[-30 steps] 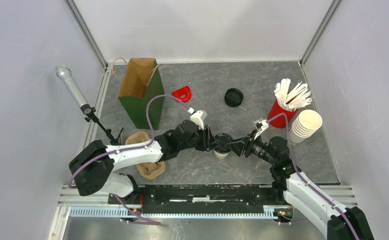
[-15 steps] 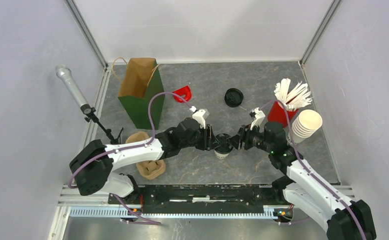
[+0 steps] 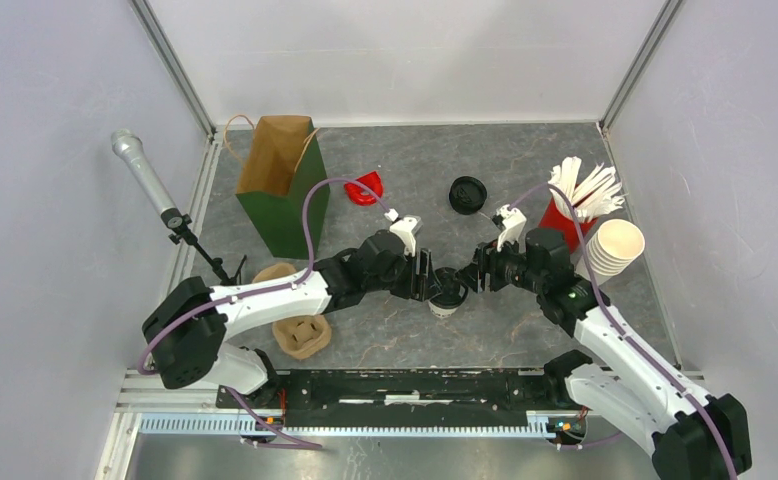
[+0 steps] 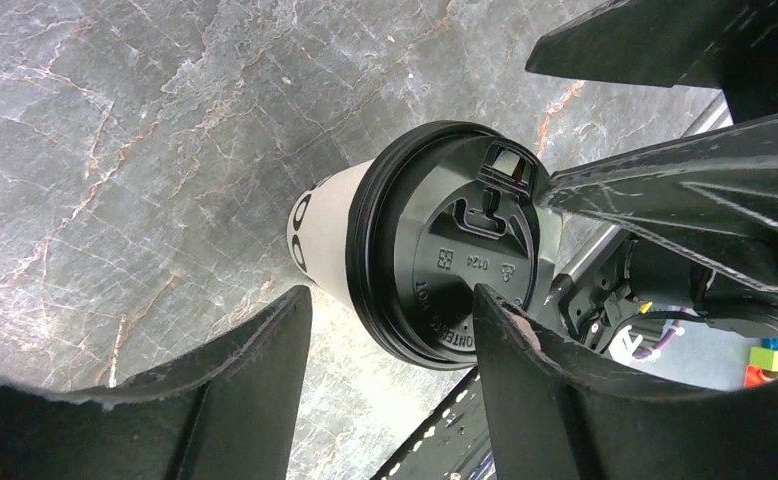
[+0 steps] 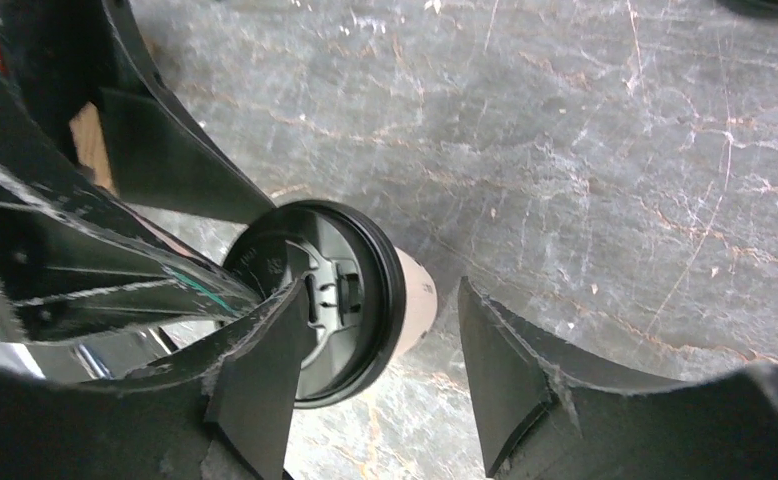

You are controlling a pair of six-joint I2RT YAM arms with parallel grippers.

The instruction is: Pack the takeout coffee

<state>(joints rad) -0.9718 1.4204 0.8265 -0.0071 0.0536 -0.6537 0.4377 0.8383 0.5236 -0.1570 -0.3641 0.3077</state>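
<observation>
Two grippers crowd one lidded cup at mid-table; bare grey tabletop lies around them.

The left gripper [image 4: 390, 291] and right gripper [image 5: 381, 284] meet nose to nose over the lidded cup [image 3: 447, 297], jaws spread, blocking both its sides. The table [image 3: 415, 340] is bare in front of the cup and behind it as far as a loose black lid [image 3: 468, 194]. A tall green paper bag [image 3: 283, 190] (mouth open upward) stands rear left, with a red object [image 3: 366, 187] just beside it. A red cup of white sticks [image 3: 563, 222] and a stack of cream cups [image 3: 610, 252] hem in the right arm. A brown cardboard carrier [image 3: 300, 335] lies by the left arm, and a microphone stand [image 3: 170, 215] is at the left edge.
</observation>
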